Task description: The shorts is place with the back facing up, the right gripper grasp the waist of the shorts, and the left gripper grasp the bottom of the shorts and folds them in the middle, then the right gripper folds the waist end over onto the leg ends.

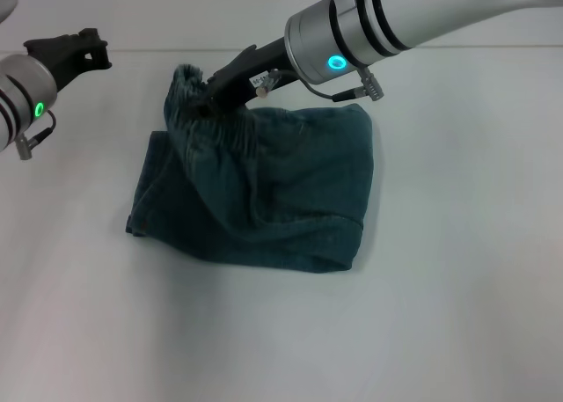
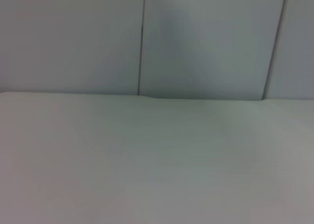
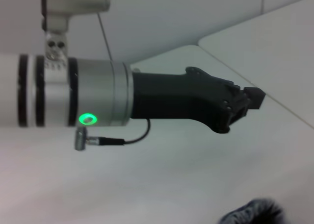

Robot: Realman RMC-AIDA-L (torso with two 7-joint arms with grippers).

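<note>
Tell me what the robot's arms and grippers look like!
Both arms are white with black rings and a silver round wrist that has a glowing ring light, green on the left arm and blue on the right, and a small plug with a thin black cable. The left gripper and the right gripper are black, with short blocky fingers.

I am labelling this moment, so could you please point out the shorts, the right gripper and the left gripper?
shorts (image 1: 290,200), head view, on the flat denim middle.
right gripper (image 1: 211,92), head view, at its fingertips in the raised waistband.
left gripper (image 1: 88,50), head view, at its fingertips above the table.
</note>
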